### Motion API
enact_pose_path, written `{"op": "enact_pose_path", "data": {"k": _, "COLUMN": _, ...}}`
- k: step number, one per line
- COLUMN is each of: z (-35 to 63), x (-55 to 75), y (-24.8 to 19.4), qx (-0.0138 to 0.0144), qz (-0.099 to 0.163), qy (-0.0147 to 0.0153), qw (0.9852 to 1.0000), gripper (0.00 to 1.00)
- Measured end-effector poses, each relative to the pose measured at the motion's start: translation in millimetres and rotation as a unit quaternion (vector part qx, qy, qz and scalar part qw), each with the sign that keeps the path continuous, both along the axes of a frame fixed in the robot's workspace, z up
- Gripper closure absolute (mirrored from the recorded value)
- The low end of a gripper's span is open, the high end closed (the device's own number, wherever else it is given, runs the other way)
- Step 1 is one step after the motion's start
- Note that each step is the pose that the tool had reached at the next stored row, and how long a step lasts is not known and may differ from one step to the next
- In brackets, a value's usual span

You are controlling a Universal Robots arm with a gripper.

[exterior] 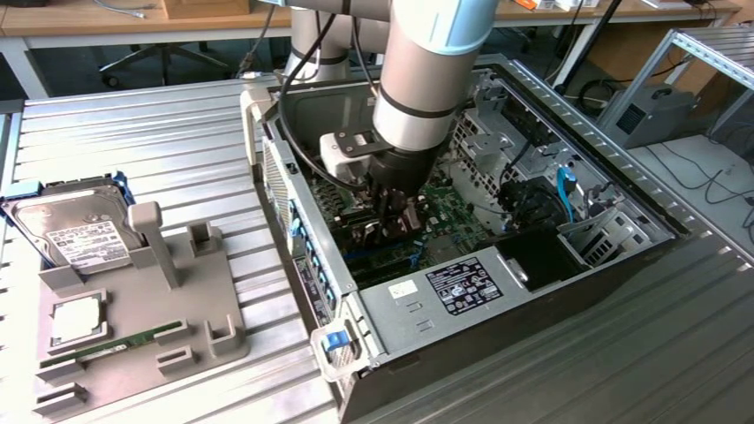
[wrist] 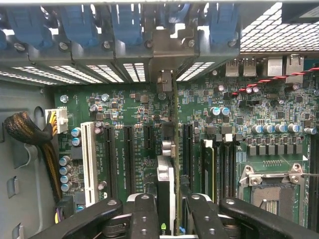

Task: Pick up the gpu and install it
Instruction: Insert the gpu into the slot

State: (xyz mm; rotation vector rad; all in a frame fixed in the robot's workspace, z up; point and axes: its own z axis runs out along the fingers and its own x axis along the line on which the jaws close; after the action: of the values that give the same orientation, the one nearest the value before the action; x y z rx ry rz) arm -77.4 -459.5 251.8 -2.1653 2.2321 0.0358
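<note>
Claw: the black two-fingered gripper [wrist: 167, 211] is pinching the gpu, one finger pressed on each flat face of the card; in the exterior view it [exterior: 395, 231] hangs from the grey arm down inside the open computer case [exterior: 613, 190].
Card: the gpu [wrist: 166, 179], a thin green circuit board with a dark cooler face and a pale metal end bracket [wrist: 164, 55], stands on edge between the fingers, directly below the claw and over the green motherboard [wrist: 129, 107].
Long axis: it runs straight ahead of the claw along the line of the slots, with the bracket end pointing at the case's perforated rear wall, where the bracket meets the row of blue slot clips [wrist: 75, 25].
Seating: whether the card's lower edge is fully down in its slot cannot be told.
To one side of the claw: black expansion slots [wrist: 128, 154] and a long white slot [wrist: 89, 162], then a braided cable bundle with a white plug [wrist: 57, 119].
To the other side: dark memory slots [wrist: 219, 164] and the bare silver processor socket [wrist: 271, 186].
Outside the case: on the exterior view's left, well away from the claw, a grey parts holder [exterior: 207, 309] on the ribbed metal table [exterior: 141, 141], with a silver labelled hard drive [exterior: 73, 231] and a narrow green memory stick [exterior: 118, 343].
</note>
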Motion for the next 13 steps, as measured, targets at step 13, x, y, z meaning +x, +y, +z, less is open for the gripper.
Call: {"op": "enact_pose_path", "data": {"k": 13, "z": -1.5, "x": -1.8, "y": 0.0, "qx": 0.0, "qz": 0.0, "qy": -0.0009, "qw": 1.0, "gripper": 0.73}}
